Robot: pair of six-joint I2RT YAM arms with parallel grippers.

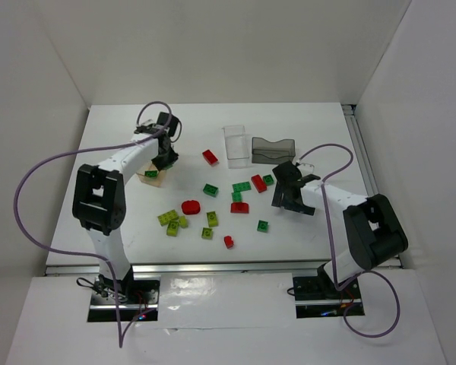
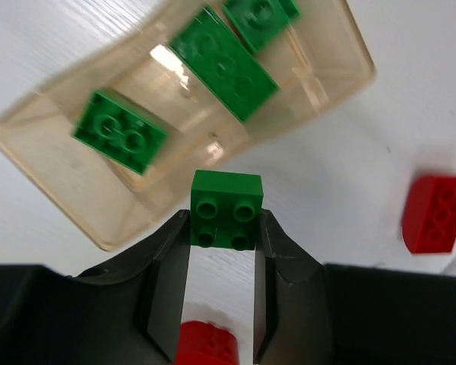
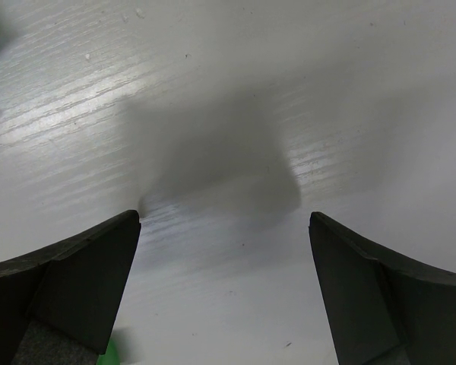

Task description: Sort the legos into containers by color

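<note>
My left gripper [image 2: 224, 228] is shut on a small dark green lego [image 2: 226, 207], pinched between both fingertips just off the near rim of the tan container [image 2: 99, 205]. Three green legos lie inside that container, one of them at its left end [image 2: 120, 131]. From above, the left gripper [image 1: 166, 156] hovers over the tan container [image 1: 156, 179]. The clear container [image 1: 235, 144] and dark grey container [image 1: 273, 150] stand at the back centre. My right gripper [image 1: 292, 192] is open, and the right wrist view shows only bare table between its fingers [image 3: 83, 274].
Loose legos lie across the middle of the table: a red one [image 1: 210, 157], a green one [image 1: 210, 189], a round red one [image 1: 190, 206], lime ones [image 1: 167, 217] and more green and red near the right gripper. A red brick [image 2: 435, 213] lies right of the left gripper.
</note>
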